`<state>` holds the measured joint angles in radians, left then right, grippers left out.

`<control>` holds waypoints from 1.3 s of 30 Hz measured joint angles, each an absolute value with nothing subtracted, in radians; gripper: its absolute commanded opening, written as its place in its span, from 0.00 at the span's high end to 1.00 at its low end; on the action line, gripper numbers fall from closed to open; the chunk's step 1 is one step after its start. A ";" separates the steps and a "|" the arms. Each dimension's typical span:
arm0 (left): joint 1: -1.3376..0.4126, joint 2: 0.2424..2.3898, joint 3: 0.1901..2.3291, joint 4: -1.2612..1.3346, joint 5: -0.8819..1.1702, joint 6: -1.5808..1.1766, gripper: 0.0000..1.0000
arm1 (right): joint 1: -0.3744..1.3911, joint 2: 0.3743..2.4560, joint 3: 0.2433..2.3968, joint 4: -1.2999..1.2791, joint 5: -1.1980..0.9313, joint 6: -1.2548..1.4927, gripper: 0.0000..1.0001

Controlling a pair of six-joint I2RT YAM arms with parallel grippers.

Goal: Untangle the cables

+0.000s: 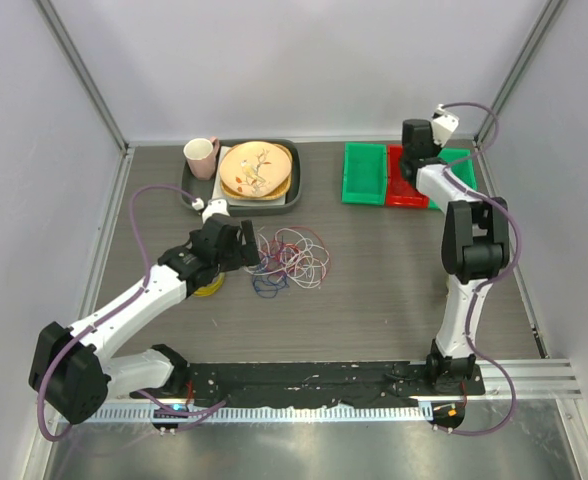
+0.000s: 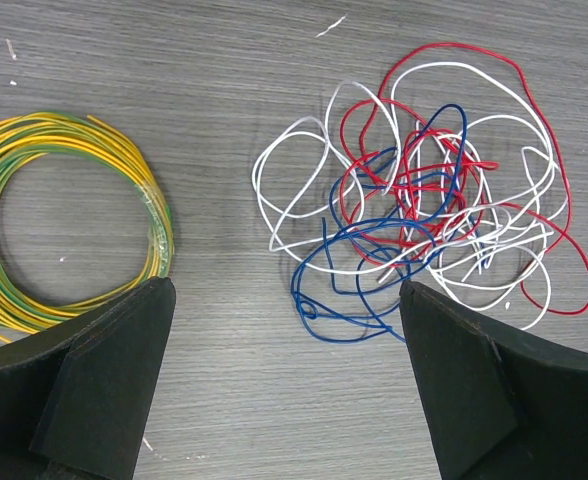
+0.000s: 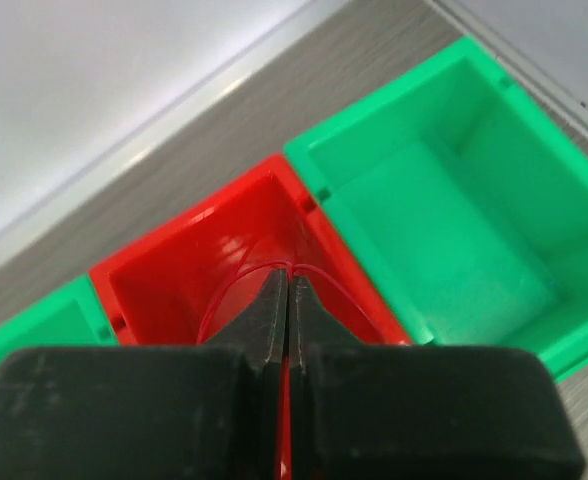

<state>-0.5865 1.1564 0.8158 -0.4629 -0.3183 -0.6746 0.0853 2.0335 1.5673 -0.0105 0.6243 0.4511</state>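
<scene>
The cables (image 2: 424, 200) lie in a tangled heap of thin red, white and dark blue loops on the grey table (image 2: 274, 400); in the top view the cables (image 1: 292, 258) sit near the middle. My left gripper (image 2: 286, 290) hovers just short of the heap's blue loops, jaws wide open with nothing between them; the top view shows the left gripper (image 1: 244, 245) at the heap's left edge. My right gripper (image 3: 290, 268) is shut on one thin red cable (image 3: 215, 301), which arcs out to both sides of its tips over the red bin (image 3: 164, 270).
A yellow-green wire ring (image 2: 34, 190) lies left of the heap. Green bins (image 1: 364, 173) flank the red bin (image 1: 406, 192) at the back right. A dark tray (image 1: 296, 190) with plates and a pink cup (image 1: 201, 155) stands at the back left.
</scene>
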 measured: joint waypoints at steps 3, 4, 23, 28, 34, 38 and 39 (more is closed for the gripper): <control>-0.587 1.156 0.812 -0.463 -0.318 -0.675 0.00 | 0.121 2.070 1.567 -0.032 0.662 0.422 0.99; -0.587 1.156 0.812 -0.463 -0.318 -0.675 0.00 | 0.130 2.078 1.567 -0.036 0.669 0.415 0.99; -0.577 1.152 0.805 -0.463 -0.313 -0.675 0.00 | 0.119 2.187 1.627 -0.177 0.545 0.598 0.78; -0.574 1.153 0.805 -0.463 -0.313 -0.675 0.00 | 0.105 2.181 1.627 -0.181 0.527 0.602 0.58; -0.574 1.153 0.805 -0.463 -0.312 -0.678 0.00 | 0.109 2.090 1.610 -0.198 0.481 0.578 0.33; -0.574 1.153 0.805 -0.464 -0.303 -0.682 0.00 | 0.109 1.972 1.607 -0.215 0.453 0.540 0.24; -0.574 1.153 0.805 -0.464 -0.299 -0.682 0.00 | 0.109 1.937 1.607 -0.218 0.447 0.523 0.22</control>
